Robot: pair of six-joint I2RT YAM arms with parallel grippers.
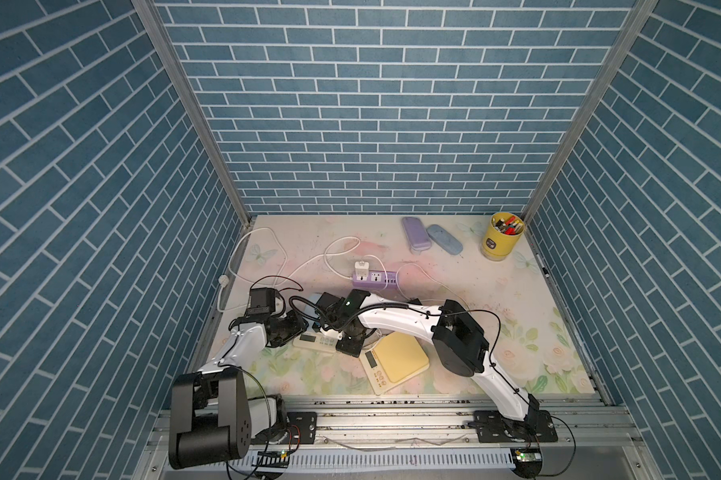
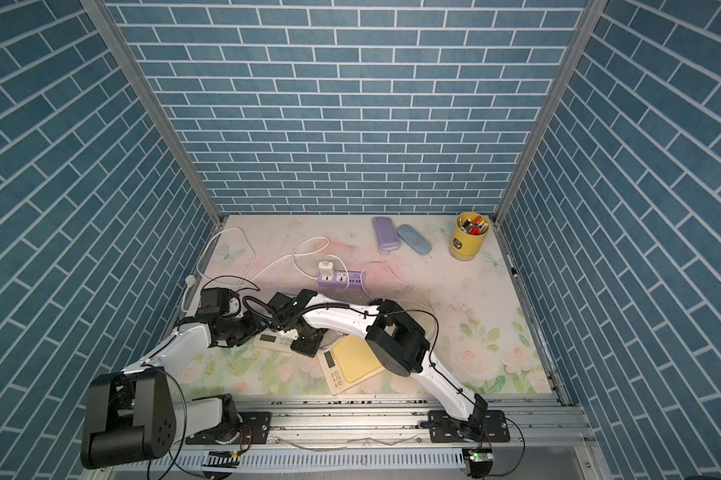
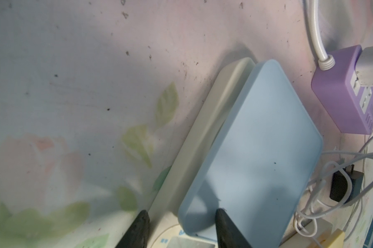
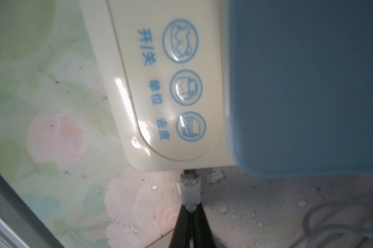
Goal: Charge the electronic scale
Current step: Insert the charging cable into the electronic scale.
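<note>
Nearest you, the yellow scale [image 1: 396,359] sits by the table's [image 1: 516,311] front edge. Just behind it, left of centre, is your target, the blue scale [image 3: 256,150]. The right gripper [image 4: 191,206] is clenched on the white plug [image 4: 191,189]. The plug's metal tip meets the scale's side at the button corner; you can't see how deep it sits. The left gripper [image 3: 181,211] has its jaws apart, astride the cream rim, one finger [image 3: 224,225] over the blue plate. Can't tell if they pinch. Further back is the purple strip [image 1: 375,278] with a charger [image 1: 362,266] plugged in. In the far right corner are a cup [image 1: 502,241] and two cases [image 1: 417,235].
</note>
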